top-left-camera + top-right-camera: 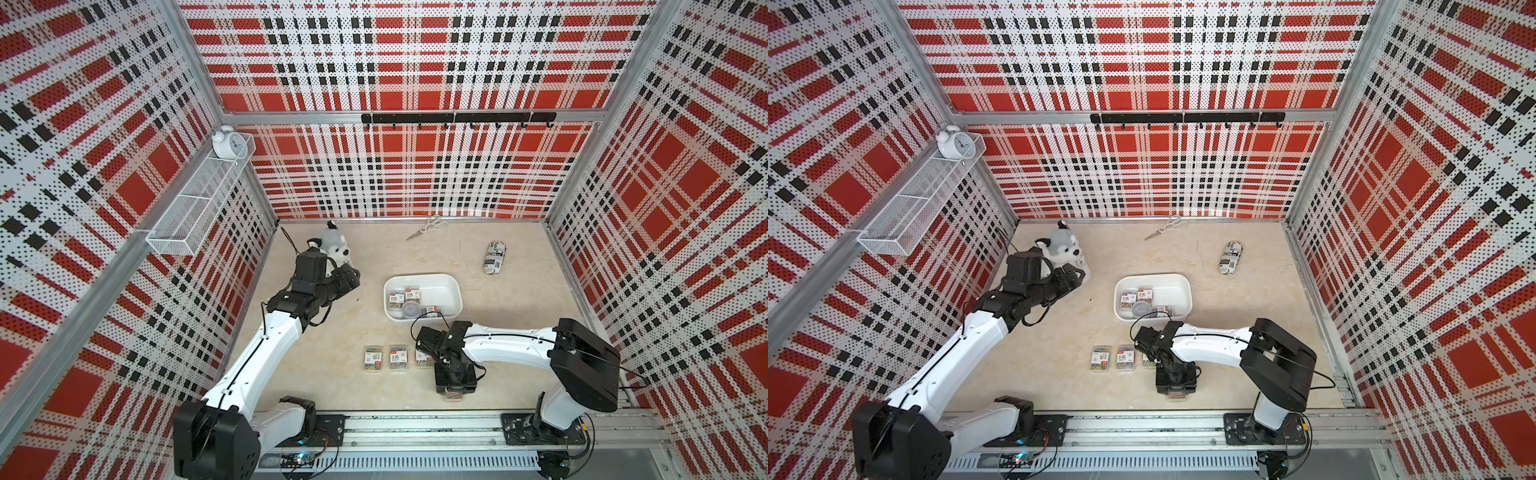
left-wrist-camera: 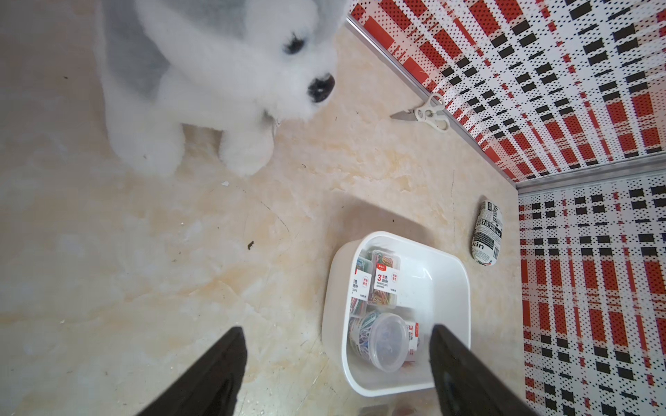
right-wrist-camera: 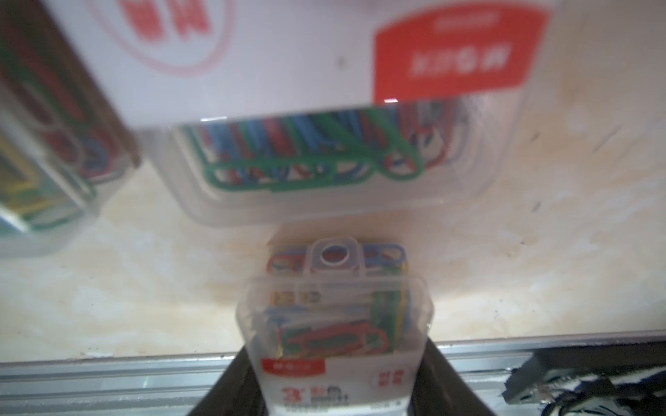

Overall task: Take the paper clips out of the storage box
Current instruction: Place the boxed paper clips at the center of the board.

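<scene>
The right gripper (image 3: 337,360) is letting go of a clip case (image 3: 333,313), largely hidden under it in both top views. The left gripper (image 2: 338,330) gapes, empty, near the plush dog (image 2: 216,90).

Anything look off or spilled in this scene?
Nothing spilled or broken. Only the box is untidy: the round tub rests on jumbled cases. The three cases on the table sit in a neat row.
</scene>
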`<state>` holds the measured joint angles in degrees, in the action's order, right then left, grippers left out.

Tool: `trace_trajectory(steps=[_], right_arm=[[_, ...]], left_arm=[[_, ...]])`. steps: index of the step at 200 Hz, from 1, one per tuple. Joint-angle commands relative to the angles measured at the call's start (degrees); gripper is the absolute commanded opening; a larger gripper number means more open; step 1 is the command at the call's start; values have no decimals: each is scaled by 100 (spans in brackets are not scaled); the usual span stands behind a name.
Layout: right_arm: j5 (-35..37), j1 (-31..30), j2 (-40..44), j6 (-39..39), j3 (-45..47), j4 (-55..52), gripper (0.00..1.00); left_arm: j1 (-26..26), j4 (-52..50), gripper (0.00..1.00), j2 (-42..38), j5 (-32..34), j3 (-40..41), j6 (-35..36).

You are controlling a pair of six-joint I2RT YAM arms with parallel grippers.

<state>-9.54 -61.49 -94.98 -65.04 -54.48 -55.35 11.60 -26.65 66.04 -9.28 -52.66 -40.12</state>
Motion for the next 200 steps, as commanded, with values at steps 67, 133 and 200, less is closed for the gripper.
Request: trace_trajectory(steps=[67, 133, 200], right_arm=[[-15, 59, -267, 167, -154, -36, 59], [8, 109, -337, 221, -222, -101, 64], [-4, 111, -363, 254, -264, -144, 64]], left_arm=[[-42, -65, 82, 36, -23, -33, 109], [0, -55, 82, 127, -42, -92, 118], [36, -51, 82, 190, -31, -134, 127]])
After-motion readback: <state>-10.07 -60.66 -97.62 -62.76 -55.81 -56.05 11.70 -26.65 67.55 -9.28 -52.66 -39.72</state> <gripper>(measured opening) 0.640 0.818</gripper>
